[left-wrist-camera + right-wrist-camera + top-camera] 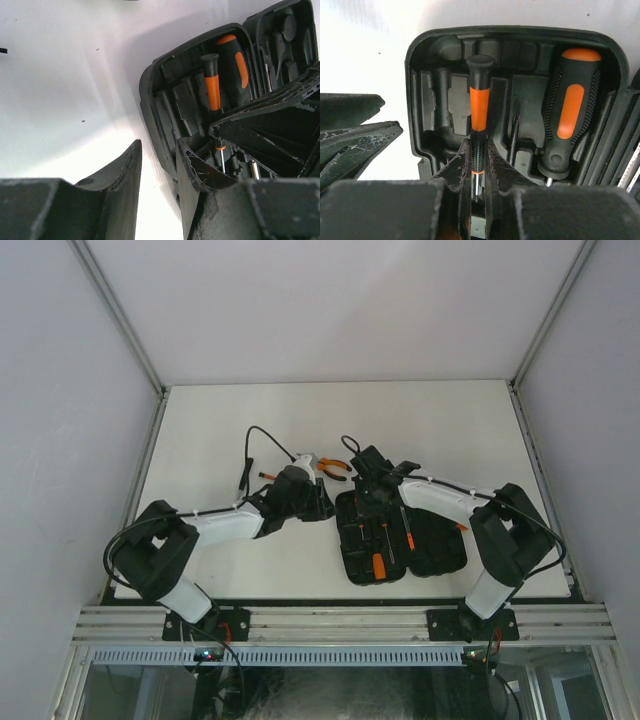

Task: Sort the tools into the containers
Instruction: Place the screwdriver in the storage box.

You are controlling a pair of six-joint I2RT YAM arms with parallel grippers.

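Right end effector pinches thin screwdriver in tool case; left end effector spread.

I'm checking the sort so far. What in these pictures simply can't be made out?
- Tip of the thin screwdriver: right wrist view, hidden between the fingers of the right gripper.
- Shaft of the thick screwdriver: right wrist view, mostly behind the gripper body.
- Far end of the case: top view, under the right arm.
- Nose of the pliers: top view, too small.

Pliers lie on the table behind the case. Inside it, a thin screwdriver lies beside a thick screwdriver.
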